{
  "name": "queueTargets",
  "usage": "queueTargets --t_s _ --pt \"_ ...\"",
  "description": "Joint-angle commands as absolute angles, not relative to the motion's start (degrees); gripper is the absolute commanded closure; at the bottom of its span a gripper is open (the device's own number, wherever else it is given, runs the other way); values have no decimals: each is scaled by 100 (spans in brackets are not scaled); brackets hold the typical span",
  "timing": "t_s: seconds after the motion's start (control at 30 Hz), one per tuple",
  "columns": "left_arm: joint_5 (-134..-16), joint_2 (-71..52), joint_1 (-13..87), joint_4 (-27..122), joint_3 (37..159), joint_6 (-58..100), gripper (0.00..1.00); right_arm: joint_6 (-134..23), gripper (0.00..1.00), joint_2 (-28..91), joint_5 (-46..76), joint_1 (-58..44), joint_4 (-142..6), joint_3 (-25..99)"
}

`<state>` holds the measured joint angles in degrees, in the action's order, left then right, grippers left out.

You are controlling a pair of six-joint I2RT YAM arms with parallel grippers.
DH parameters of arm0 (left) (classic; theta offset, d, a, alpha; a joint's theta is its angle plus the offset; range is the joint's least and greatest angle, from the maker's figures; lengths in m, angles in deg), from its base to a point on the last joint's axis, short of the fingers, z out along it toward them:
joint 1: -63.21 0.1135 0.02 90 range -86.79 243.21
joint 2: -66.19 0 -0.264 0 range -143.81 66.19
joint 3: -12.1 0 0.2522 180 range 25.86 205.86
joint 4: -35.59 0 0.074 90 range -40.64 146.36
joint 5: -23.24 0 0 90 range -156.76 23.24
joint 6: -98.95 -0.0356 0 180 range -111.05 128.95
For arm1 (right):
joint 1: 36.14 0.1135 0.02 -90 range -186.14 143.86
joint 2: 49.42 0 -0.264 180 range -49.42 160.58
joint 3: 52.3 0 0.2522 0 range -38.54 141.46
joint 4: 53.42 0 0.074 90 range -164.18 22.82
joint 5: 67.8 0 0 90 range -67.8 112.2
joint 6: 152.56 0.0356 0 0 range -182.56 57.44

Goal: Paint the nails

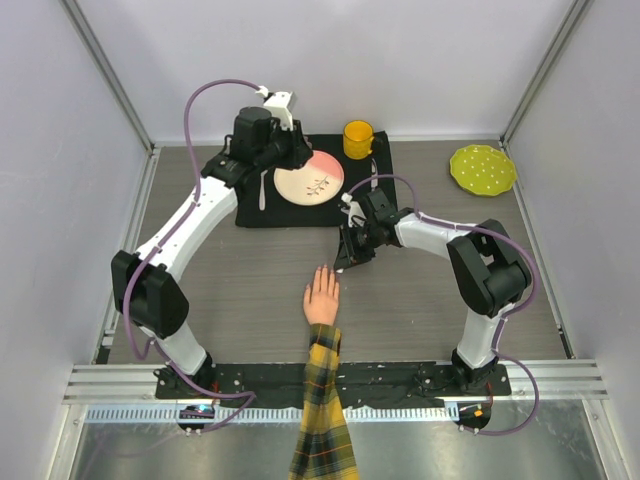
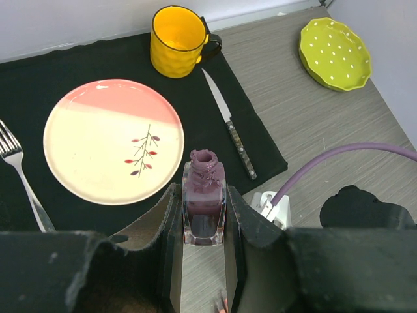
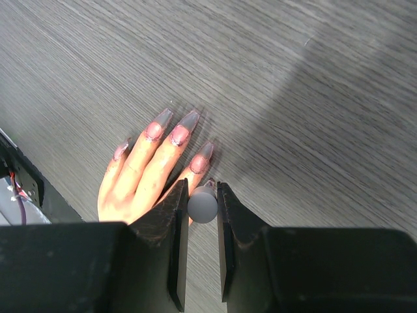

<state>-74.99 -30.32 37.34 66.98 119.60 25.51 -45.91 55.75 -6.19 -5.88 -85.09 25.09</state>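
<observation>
The pale mannequin hand [image 1: 322, 297] lies palm down near the table's middle, its plaid sleeve [image 1: 322, 420] running to the near edge. Its long pointed nails [image 3: 179, 135] are grey with pink-purple smears near their bases. My right gripper [image 3: 202, 195] is shut on the grey cap [image 3: 202, 205], whose purple-tipped brush points down right beside the rightmost visible finger [image 3: 197, 163]. In the top view the right gripper [image 1: 347, 258] hovers just above and right of the fingertips. My left gripper [image 2: 203, 218] is shut on the open purple polish bottle [image 2: 204, 205], held upright over the black mat's edge.
A black mat [image 1: 270, 210] at the back holds a pink-and-cream plate [image 2: 112, 140], a yellow mug [image 2: 179, 40], a knife [image 2: 228, 120] and a fork [image 2: 19, 169]. A green dotted plate [image 1: 482, 169] sits at the back right. Grey walls enclose the table.
</observation>
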Motion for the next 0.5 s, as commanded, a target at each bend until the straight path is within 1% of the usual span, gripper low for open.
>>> queueTargets --t_s 0.0,0.47 --pt "-7643 -3005 3790 6553 12210 2626 100 -4568 99 5587 -637 -582 -8476 2755" --pt "-7695 -3049 3842 6535 12237 2653 100 -4524 99 5649 -619 -643 -8502 2825"
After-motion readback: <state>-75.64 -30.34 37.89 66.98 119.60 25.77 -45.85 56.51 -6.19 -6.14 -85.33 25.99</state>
